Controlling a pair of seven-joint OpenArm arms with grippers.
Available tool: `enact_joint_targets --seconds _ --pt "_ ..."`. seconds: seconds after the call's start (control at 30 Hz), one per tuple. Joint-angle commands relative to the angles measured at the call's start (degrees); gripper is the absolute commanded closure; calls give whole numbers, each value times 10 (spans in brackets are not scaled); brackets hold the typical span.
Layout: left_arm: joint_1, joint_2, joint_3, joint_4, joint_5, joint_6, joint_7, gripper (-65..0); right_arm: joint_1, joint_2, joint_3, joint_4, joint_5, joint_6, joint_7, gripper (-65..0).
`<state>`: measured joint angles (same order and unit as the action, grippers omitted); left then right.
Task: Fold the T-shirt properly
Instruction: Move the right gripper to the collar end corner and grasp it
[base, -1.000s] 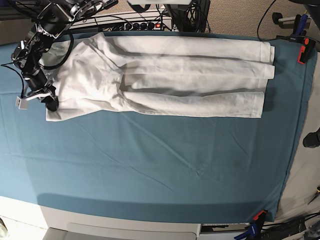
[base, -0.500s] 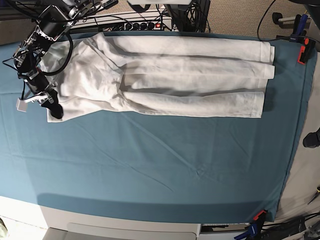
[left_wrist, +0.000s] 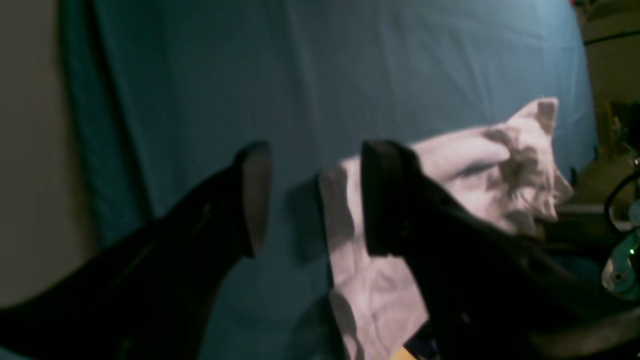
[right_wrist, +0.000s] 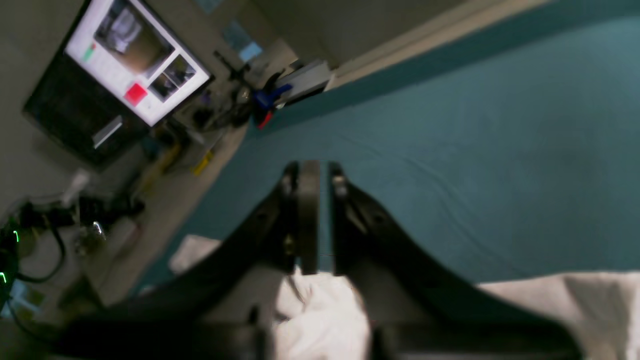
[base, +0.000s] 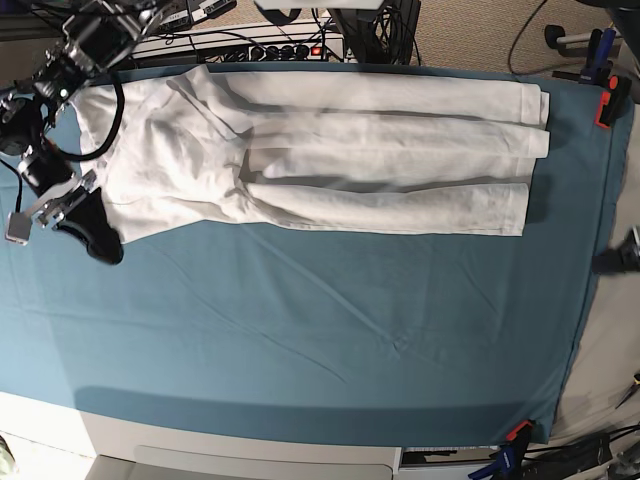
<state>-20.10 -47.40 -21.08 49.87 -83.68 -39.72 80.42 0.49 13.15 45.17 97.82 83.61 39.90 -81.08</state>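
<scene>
The white T-shirt (base: 330, 150) lies folded into a long band across the far half of the teal table cloth (base: 320, 330), wrinkled at its left end. My right gripper (base: 93, 238) is high above the shirt's near-left corner. In the right wrist view this gripper (right_wrist: 323, 220) has its jaws a narrow slit apart, teal cloth showing through, with the T-shirt (right_wrist: 325, 320) below it. In the left wrist view my left gripper (left_wrist: 315, 200) is open above the cloth, nothing between its fingers (left_wrist: 252, 195), and the T-shirt (left_wrist: 475, 165) lies beyond. Only a dark bit of the left arm (base: 625, 250) shows in the base view.
A power strip (base: 280, 50) and cables run along the far edge. Red clamps (base: 605, 105) (base: 517, 432) hold the cloth at the right corners. A monitor (right_wrist: 135, 75) and clutter stand beyond the table's end.
My right gripper has risen high above the shirt's near-left corner, and its jaws have parted slightly, with no cloth between them. The shirt's corner still lies flat.
</scene>
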Motion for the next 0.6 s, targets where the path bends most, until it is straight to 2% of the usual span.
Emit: enact_joint_targets --seconds 0.0,0.13,0.3,0.4,0.57 --pt "5 -13 -5 6 -13 4 -4 -299 -7 10 -4 25 14 1 11 -91" --pt "70 -10 -4 6 -13 25 -4 -299 -59 10 -26 79 14 1 11 -93" --pt "141 -12 -4 31 -13 33 -4 -299 -99 10 -35 137 14 1 11 -93" --pt "189 -12 -4 85 -13 33 -4 -299 -111 10 -36 161 14 1 11 -93" --pt "262 -11 -4 205 -13 24 -4 -340 -113 10 -36 163 -7 1 11 -93"
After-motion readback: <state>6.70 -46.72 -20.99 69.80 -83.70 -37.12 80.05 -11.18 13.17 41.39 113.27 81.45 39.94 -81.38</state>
